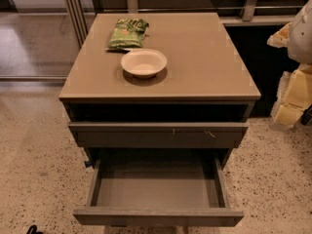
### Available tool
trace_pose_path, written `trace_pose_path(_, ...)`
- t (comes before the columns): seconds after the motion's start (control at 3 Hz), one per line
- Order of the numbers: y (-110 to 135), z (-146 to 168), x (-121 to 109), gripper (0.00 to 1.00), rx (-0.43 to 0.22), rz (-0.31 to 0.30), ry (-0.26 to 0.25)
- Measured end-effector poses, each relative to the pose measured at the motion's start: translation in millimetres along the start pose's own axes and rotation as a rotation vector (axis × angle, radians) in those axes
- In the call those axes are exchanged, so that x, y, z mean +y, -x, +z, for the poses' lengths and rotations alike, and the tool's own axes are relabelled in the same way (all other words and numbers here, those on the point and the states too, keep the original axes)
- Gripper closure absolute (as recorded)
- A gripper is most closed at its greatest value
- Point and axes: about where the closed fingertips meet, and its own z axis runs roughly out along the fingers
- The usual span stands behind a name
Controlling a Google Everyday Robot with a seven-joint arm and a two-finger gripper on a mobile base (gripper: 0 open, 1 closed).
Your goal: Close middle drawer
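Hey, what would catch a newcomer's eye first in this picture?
The middle drawer gapes wide open at the bottom of the view, its grey inside bare. On the cabinet top sit a white bowl and, behind it, a green bag. The gripper hangs at the right edge, apart from the drawer.

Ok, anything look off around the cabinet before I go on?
The middle drawer hangs pulled far out, empty. The drawer above sits slightly ajar, with pale scratches on its front. The green bag and bowl lie tidy on top; nothing spilled. The gripper is in view, open, at the right edge.
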Motion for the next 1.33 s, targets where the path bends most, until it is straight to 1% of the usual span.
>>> trace_pose_path(0.33, 0, 0, 0, 0.0, 0.0, 0.0, 0.0)
trace_pose_path(0.67, 0, 0, 0, 0.0, -0.021, 0.013, -0.009)
trace_pose_path(1.0, -3, 34, 15, 0.0, -0.15, 0.135, 0.019)
trace_pose_path(1.33, 1, 65, 30, 0.0, -0.256, 0.224, 0.046)
